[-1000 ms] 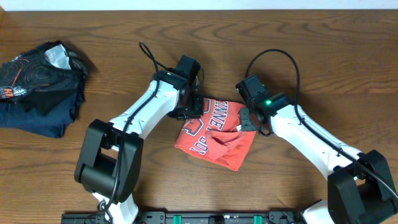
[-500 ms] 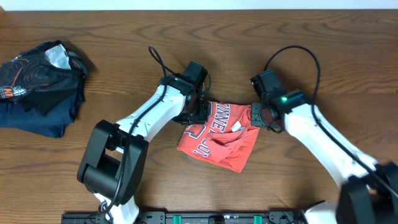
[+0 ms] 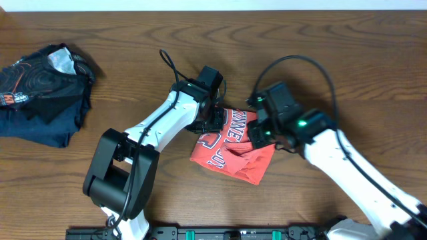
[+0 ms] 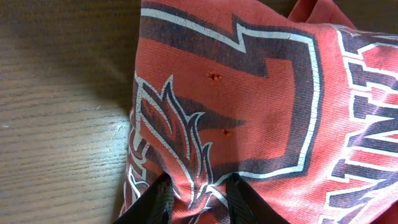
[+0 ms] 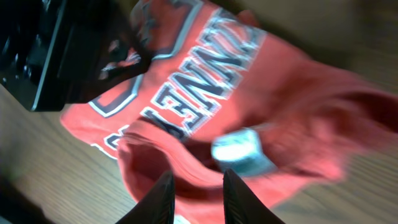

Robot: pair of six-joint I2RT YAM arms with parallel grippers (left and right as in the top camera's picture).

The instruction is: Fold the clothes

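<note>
Left gripper (image 4: 199,184) pinches the left edge of the crumpled T-shirt (image 3: 230,143), cloth between its close-set fingers. Right gripper (image 5: 198,177) is over the shirt's right side, blurred; can't tell its grip.

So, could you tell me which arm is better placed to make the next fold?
Probably right: the right gripper is moving above the T-shirt; the left gripper holds the far corner, anchoring it.

Dark brown wooden table (image 3: 373,73), grain running left to right, fills overhead view. Narrow white strip (image 3: 213,4) beyond far edge; wall or floor, cannot tell. Black rail with green clips (image 3: 220,234) at near edge. Light soft, even; shadows faint.
</note>
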